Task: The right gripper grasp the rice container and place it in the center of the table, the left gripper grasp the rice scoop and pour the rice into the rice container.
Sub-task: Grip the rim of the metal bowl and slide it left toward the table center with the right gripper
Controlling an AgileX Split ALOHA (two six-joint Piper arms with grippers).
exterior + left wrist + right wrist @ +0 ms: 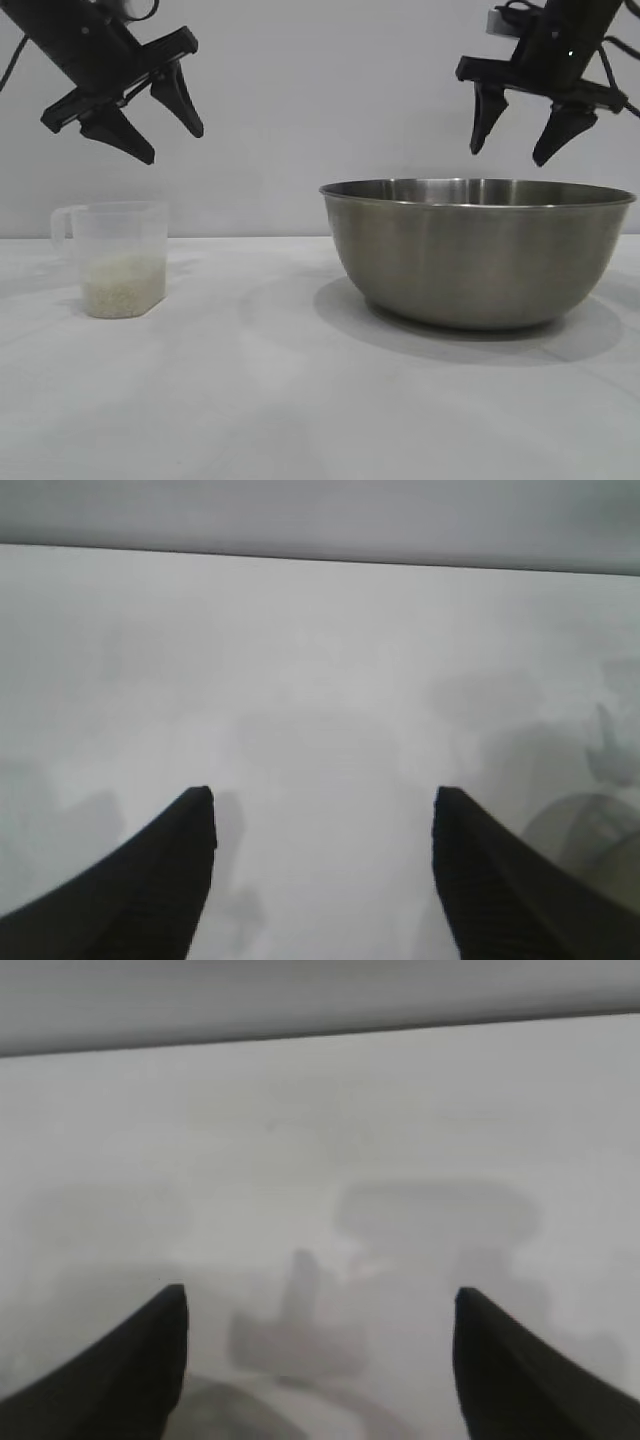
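The rice container (pixel 478 250), a wide steel bowl, stands on the white table (pixel 250 400) at the right. My right gripper (pixel 512 155) hangs open and empty just above the bowl's rim; the wrist view shows its open fingers (pixel 322 1295) and part of the bowl's rim (pixel 240 1405). The rice scoop (pixel 118 258), a clear plastic cup with a side handle, stands at the left with white rice (pixel 123 286) in its bottom. My left gripper (pixel 175 145) is open and empty above the scoop, tilted. In its wrist view (pixel 325 792) only bare table lies between the fingers.
A plain white wall (pixel 320 100) rises behind the table. Open tabletop lies between the scoop and the bowl and in front of both.
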